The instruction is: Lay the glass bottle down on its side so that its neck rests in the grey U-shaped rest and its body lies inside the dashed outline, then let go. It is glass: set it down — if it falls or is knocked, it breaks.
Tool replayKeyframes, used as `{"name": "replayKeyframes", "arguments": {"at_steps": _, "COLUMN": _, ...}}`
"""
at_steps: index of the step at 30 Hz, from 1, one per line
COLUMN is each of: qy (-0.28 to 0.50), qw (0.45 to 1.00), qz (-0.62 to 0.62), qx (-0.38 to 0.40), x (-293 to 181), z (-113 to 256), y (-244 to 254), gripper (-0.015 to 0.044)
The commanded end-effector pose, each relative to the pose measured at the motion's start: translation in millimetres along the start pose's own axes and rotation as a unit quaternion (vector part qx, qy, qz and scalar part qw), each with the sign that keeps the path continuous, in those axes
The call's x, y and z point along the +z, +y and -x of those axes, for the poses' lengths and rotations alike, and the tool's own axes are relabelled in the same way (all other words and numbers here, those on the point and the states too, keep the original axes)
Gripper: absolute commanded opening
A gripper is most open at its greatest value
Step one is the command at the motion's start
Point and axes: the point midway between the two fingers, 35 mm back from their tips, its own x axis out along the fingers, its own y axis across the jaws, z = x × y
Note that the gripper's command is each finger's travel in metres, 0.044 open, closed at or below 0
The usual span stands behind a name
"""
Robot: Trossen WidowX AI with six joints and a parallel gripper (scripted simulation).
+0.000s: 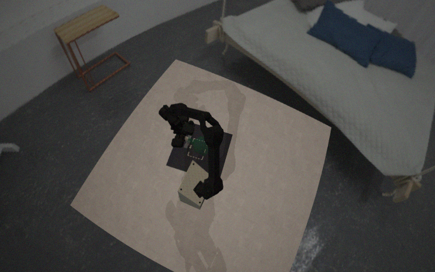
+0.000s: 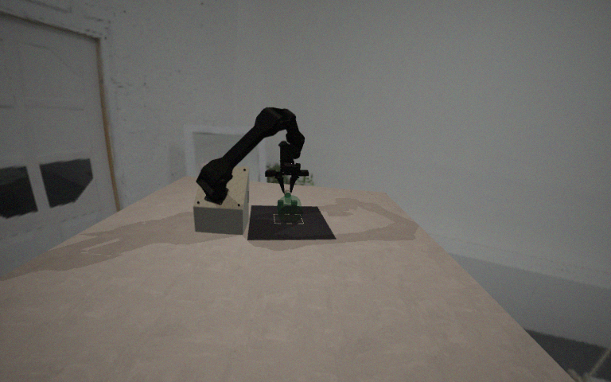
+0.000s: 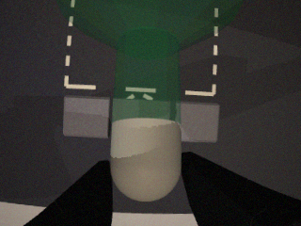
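- Top view: the black gripper is at about 10 o'clock from the dashed outline. The green bottle shows over the outline, partly hidden by the arm. The outline is on a dark mat, with the base block at 6 o'clock from it. A bed lies toward 1 o'clock of the table.
- Exterior view: the gripper points down to 6 o'clock, its fingertips meeting the bottle's top end. The bottle appears above the outline's far edge; whether its body touches the mat, I cannot tell. The base block stands at 9 o'clock from the mat.
- Wrist view: the fingers, at 8 and 4 o'clock, are closed on the bottle's pale cap, one against each side. The body spreads toward 12 o'clock, overlapping the outline. Blocks of the grey rest show at 9 and 3 o'clock, with the neck between them in this view; whether it bears on the rest is unclear.
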Motion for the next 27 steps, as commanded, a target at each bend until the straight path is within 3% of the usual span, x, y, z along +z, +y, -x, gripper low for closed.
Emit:
{"name": "replayKeyframes", "arguments": {"at_steps": 1, "qy": 0.000, "qw": 1.000, "qz": 0.000, "qx": 0.000, "x": -1.7, "z": -2.6, "y": 1.5, "gripper": 0.0119}}
{"name": "replayKeyframes", "arguments": {"at_steps": 27, "qy": 0.001, "qw": 1.000, "qz": -0.003, "qx": -0.002, "x": -13.9, "z": -13.9, "y": 2.7, "gripper": 0.0119}}
